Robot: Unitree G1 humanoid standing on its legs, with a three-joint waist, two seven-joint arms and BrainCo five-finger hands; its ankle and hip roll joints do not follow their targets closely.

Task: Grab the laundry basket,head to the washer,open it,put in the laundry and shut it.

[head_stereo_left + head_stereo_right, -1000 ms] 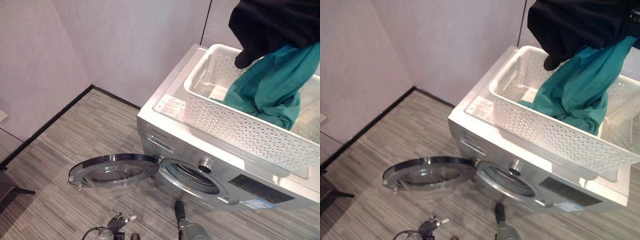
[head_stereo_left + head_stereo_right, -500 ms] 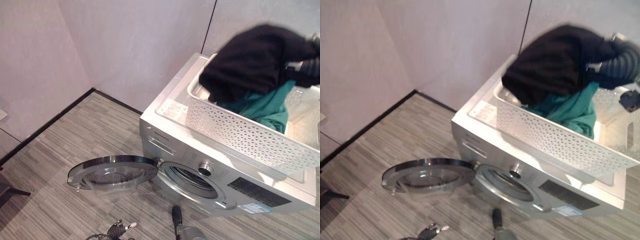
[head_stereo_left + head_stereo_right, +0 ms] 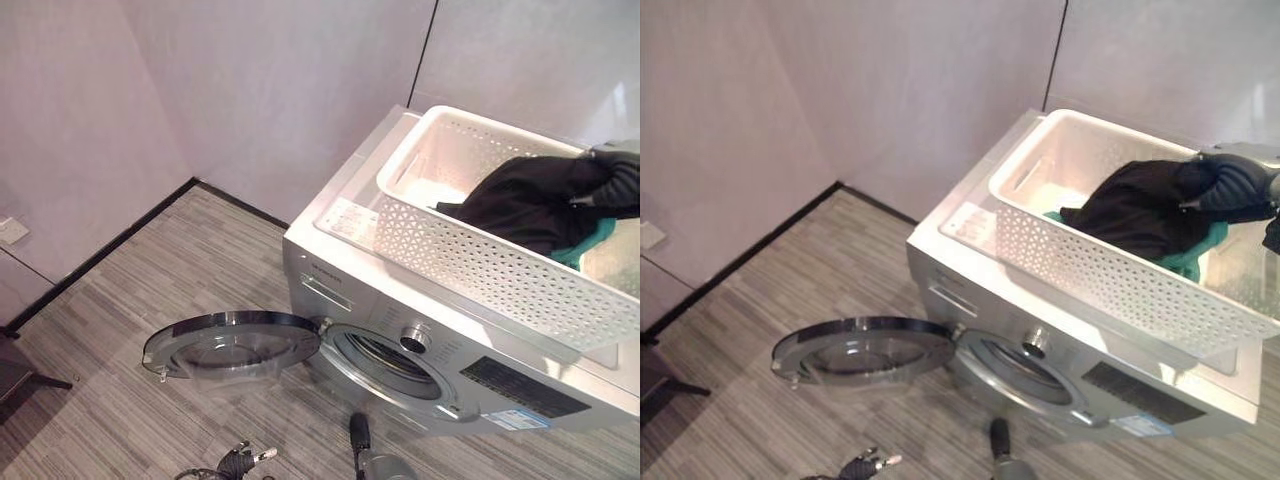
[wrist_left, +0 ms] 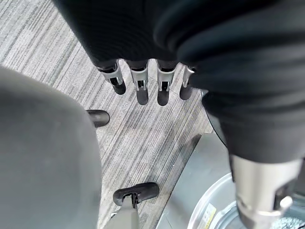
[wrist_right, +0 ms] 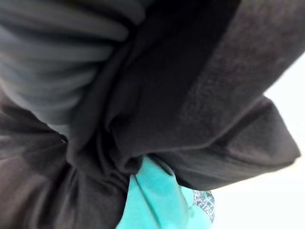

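Left hand [image 4: 143, 86], nearest: fingers straight, relaxed, empty, hanging over floor [image 3: 110, 300]. Just past those fingertips, washer [image 3: 450, 350] with door [image 3: 230, 345] swung fully open, drum clear.

On washer top: basket [image 3: 480, 260]. Inside it, black cloth [image 3: 520, 205] over teal cloth [image 3: 590, 240]. Right hand [image 3: 1240, 185] buried in black cloth; its fingers hidden in folds, grip cannot be told.

Step, judged: loading laundry; door done, nothing in drum yet. Next move calls for right hand to open, letting go of the cloth in basket.
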